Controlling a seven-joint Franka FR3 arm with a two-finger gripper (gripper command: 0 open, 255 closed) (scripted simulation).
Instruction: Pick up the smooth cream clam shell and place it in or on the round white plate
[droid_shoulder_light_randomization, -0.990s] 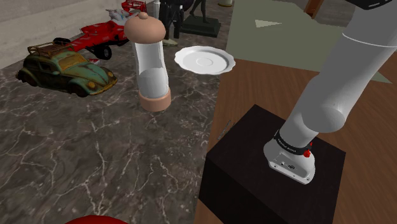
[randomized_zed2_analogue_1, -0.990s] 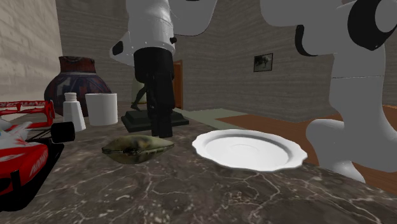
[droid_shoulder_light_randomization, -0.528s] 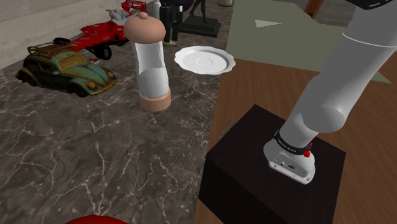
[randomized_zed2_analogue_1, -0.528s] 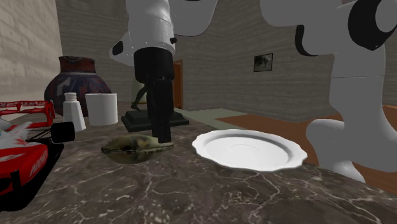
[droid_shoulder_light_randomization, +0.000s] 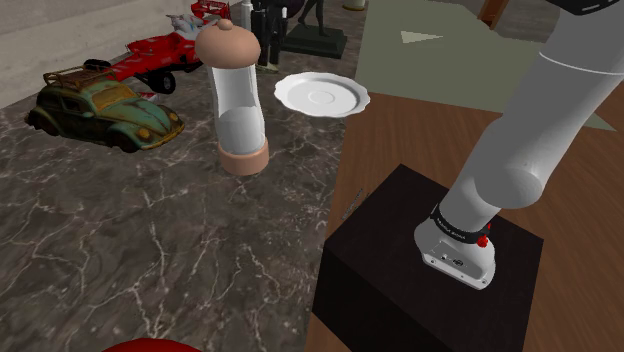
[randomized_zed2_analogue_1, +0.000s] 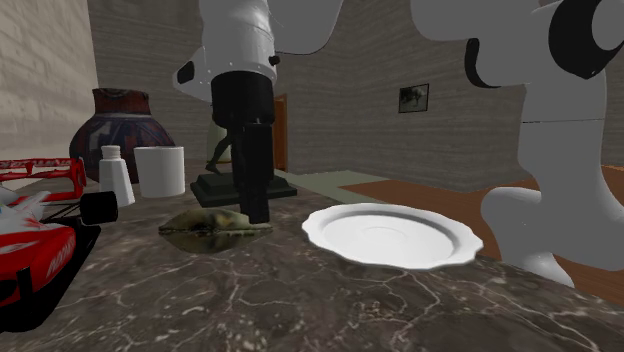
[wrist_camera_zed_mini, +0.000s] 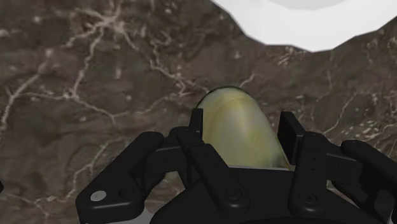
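Note:
The clam shell (wrist_camera_zed_mini: 236, 111), smooth with olive-cream bands, lies on the dark marble top between my two black fingers, which clasp its sides. My gripper (wrist_camera_zed_mini: 242, 124) is shut on it. In the second exterior view the shell (randomized_zed2_analogue_1: 203, 229) rests low on the marble, with the gripper (randomized_zed2_analogue_1: 256, 215) standing upright at its end nearest the plate. The round white plate (randomized_zed2_analogue_1: 390, 236) with a scalloped rim sits just to the second exterior view's right of the shell. Its rim also appears just past the shell (wrist_camera_zed_mini: 305, 22), and it shows at the counter's right edge in the shoulder view (droid_shoulder_light_randomization: 322, 96).
A tall pepper mill (droid_shoulder_light_randomization: 233, 95), a green toy car (droid_shoulder_light_randomization: 105, 110) and a red race car (randomized_zed2_analogue_1: 30, 240) stand on the marble. A dark vase (randomized_zed2_analogue_1: 120, 125), a white cylinder (randomized_zed2_analogue_1: 160, 170) and a small white bottle (randomized_zed2_analogue_1: 115, 178) stand behind the shell. The black stand (droid_shoulder_light_randomization: 430, 270) is at lower right.
The fingers have closed in from wide apart onto the shell. The shell is still in about the same place. The arm has stayed in place.

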